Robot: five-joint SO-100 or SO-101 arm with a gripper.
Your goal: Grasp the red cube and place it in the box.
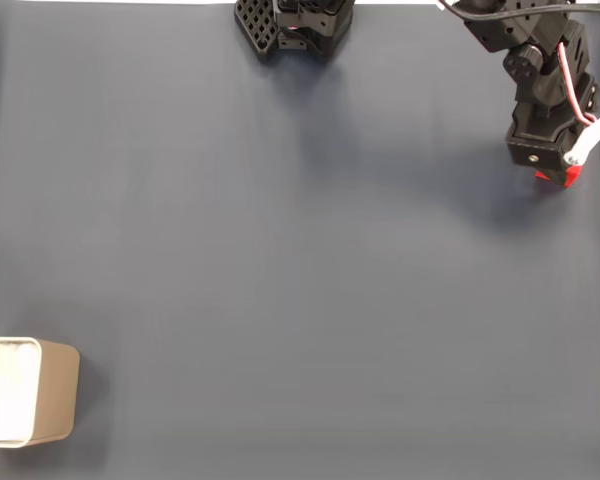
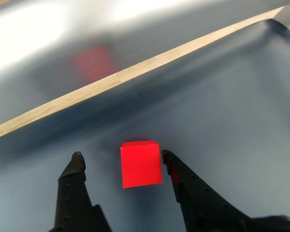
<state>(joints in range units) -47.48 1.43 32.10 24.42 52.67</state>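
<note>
Red and matte, the red cube (image 2: 141, 163) sits on the desk (image 1: 280, 280) between the gripper (image 2: 122, 157) fingers, which stand apart, the right one almost touching. It looks light, rigid and grippy; squeeze opposite flat faces. In the fixed view, at two o'clock, the arm hides most of it; the box (image 1: 50, 392), at eight o'clock, is cut off.

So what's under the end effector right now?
The red cube sits on the dark mat between the open end effector fingers. In the fixed view the arm covers most of the cube.
</note>
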